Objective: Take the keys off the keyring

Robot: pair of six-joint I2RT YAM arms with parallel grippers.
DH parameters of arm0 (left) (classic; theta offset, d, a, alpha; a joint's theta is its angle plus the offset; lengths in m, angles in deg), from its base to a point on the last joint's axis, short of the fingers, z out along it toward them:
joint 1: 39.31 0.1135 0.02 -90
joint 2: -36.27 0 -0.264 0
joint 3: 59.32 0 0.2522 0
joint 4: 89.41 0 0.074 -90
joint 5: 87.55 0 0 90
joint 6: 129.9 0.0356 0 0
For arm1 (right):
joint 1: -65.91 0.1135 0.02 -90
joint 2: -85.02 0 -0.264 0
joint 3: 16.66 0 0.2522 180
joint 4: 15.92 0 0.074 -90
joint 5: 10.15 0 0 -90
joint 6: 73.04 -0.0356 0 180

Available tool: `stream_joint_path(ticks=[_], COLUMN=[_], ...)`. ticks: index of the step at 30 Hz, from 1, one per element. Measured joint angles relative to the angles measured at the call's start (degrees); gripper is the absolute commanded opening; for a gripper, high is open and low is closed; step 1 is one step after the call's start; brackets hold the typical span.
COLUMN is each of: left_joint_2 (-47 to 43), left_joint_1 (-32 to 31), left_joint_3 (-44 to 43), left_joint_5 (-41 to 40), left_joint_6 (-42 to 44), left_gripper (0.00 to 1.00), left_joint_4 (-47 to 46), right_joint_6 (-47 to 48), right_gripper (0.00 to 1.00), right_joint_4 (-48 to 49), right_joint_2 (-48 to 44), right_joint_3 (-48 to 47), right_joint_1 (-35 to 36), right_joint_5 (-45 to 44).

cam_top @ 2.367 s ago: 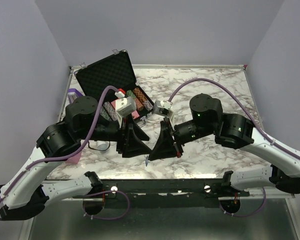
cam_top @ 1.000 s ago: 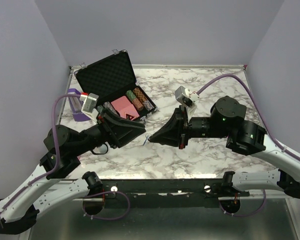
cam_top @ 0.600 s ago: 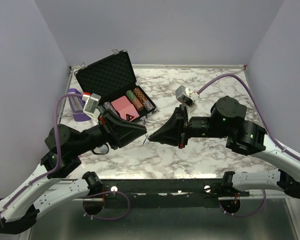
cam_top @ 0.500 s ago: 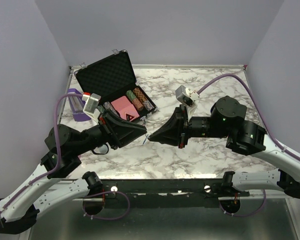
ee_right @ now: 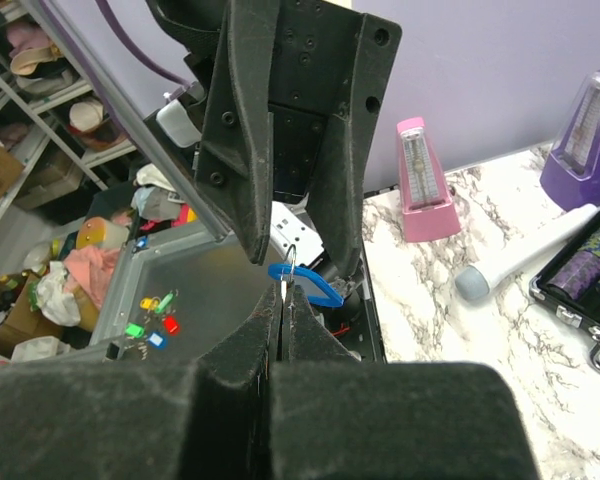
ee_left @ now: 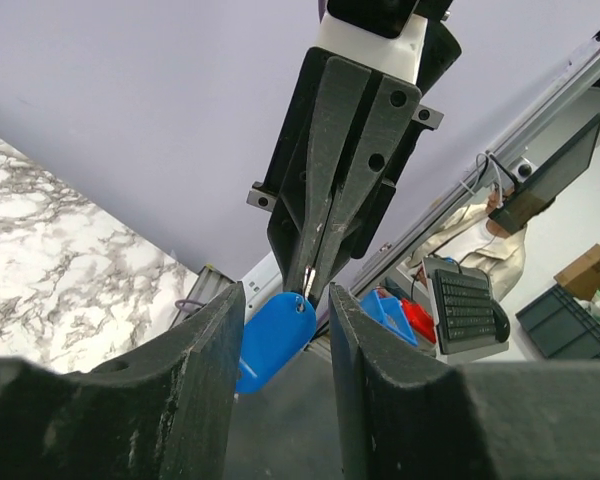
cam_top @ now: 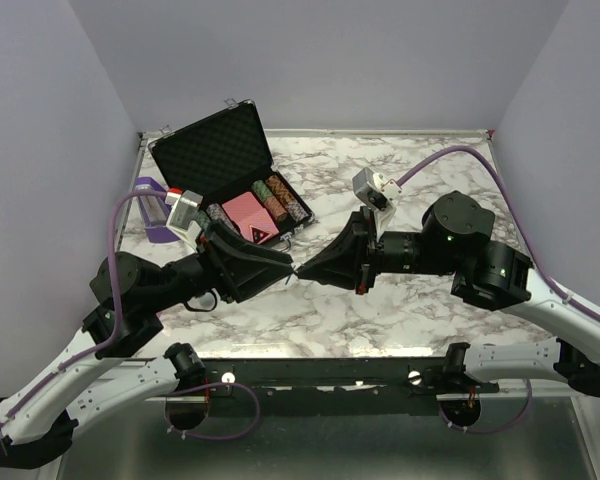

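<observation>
My right gripper point(ee_right: 283, 292) is shut, held above the table and pointing left. It pinches the metal of the keyring point(ee_right: 291, 262), and the blue tag point(ee_right: 315, 287) hangs off the ring just past its tips. A thin silvery sliver point(ee_right: 283, 286) shows between its pads; whether that is a key I cannot tell, and the keys are otherwise hidden. My left gripper point(ee_left: 285, 295) is open and faces the right one. The blue tag point(ee_left: 272, 340) sits between its fingers point(ee_left: 180, 400), nearer the left one. In the top view the two grippers meet tip to tip, left point(cam_top: 280, 268) and right point(cam_top: 304, 272).
An open black case point(cam_top: 215, 155) with poker chips point(cam_top: 280, 198) and a pink card deck stands at the back left. A purple metronome point(cam_top: 155, 215) is left of it. The right wrist view also shows a pink metronome point(ee_right: 425, 185) and a white, grey-tipped stick point(ee_right: 520, 262).
Both grippers have risen from the table's front and turned to face each other. In the last second the left gripper has closed in until its open fingers flank the tag.
</observation>
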Motion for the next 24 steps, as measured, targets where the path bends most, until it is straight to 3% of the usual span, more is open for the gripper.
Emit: stream_joint_path(ticks=[24], left_joint_2=[-0.22], left_joint_1=[-0.13], left_joint_3=[0.04], left_joint_5=[0.22], left_joint_6=[-0.02], left_gripper=[0.13], left_joint_4=[-0.81], right_joint_6=[-0.11], right_gripper=[0.01], right_joint_4=[0.87], right_joint_2=[0.13], right_joint_3=[0.15], right_joint_1=[0.02], right_joint_5=[-0.15])
